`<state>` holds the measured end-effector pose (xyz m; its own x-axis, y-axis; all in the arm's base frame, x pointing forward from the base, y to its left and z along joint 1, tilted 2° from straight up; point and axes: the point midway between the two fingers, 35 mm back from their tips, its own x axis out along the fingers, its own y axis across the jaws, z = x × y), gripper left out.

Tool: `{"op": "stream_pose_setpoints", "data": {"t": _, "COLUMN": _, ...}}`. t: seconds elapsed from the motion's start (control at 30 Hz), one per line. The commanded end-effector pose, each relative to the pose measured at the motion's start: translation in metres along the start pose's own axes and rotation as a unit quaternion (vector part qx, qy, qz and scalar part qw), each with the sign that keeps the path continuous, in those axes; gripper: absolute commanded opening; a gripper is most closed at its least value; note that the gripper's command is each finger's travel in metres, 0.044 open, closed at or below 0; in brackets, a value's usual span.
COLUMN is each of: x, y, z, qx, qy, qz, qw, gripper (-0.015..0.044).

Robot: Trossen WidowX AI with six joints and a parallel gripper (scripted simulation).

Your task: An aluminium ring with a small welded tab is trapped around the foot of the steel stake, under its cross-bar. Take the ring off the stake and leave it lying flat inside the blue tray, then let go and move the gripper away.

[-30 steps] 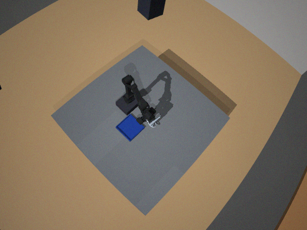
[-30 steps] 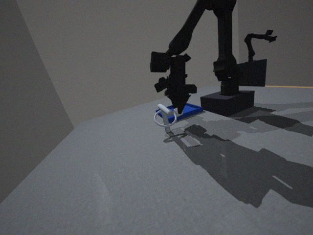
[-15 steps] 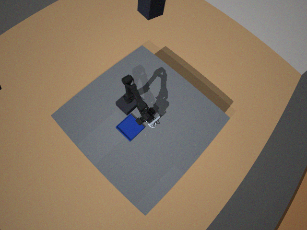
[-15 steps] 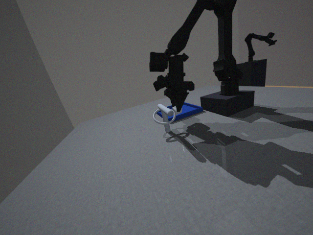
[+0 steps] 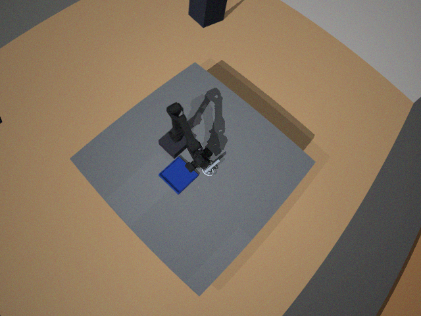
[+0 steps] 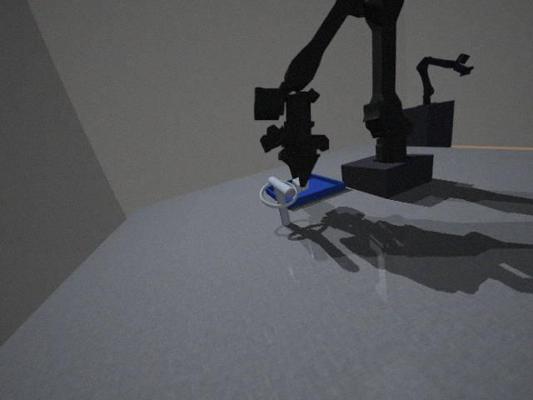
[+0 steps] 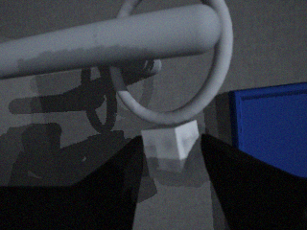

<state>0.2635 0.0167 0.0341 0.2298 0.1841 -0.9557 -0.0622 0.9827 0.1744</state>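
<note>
Wrist view showed me the gripper (image 5: 203,164) (image 6: 303,184) (image 7: 172,141) closed on the tab (image 6: 296,182) (image 7: 160,141), with the ring (image 5: 208,175) (image 6: 261,197) (image 7: 168,118) at twelve o'clock by the cross-bar (image 5: 212,166) (image 6: 281,187) (image 7: 158,34), so I judged gentle tilting past its end necessary before the tray (image 5: 178,175) (image 6: 321,187) (image 7: 273,125), at three o'clock.

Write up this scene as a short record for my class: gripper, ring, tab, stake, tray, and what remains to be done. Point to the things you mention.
Gripper: the gripper (image 5: 203,164) (image 6: 303,185) (image 7: 172,141) is shut on the tab (image 6: 296,182) (image 7: 160,144)
Ring: the ring (image 5: 208,175) (image 6: 278,207) (image 7: 168,118) is raised off the mat, level with the cross-bar (image 5: 212,165) (image 6: 281,187) (image 7: 158,34)
Stake: the stake (image 6: 283,215) stands, leaning slightly in the exterior view
Tray: the blue tray (image 5: 178,175) (image 6: 318,187) (image 7: 273,129) holds no ring
Ring past cross-bar: cannot tell
Remaining: ring flat in tray, release, withdrawal
</note>
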Motion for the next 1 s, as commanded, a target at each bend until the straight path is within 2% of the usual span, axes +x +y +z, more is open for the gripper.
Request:
{"op": "stream_pose_setpoints", "data": {"t": 0.0, "x": -0.004, "y": -0.001, "z": 0.003, "qx": -0.003, "qy": -0.003, "qz": 0.002, "qw": 1.0, "gripper": 0.0}}
{"op": "stream_pose_setpoints", "data": {"t": 0.5, "x": -0.01, "y": 0.0, "z": 0.005, "qx": -0.001, "qy": -0.003, "qz": 0.009, "qw": 1.0, "gripper": 0.0}}
{"op": "stream_pose_setpoints", "data": {"t": 0.97, "x": -0.017, "y": 0.008, "z": 0.006, "qx": -0.008, "qy": -0.004, "qz": -0.021, "qw": 1.0, "gripper": 0.0}}
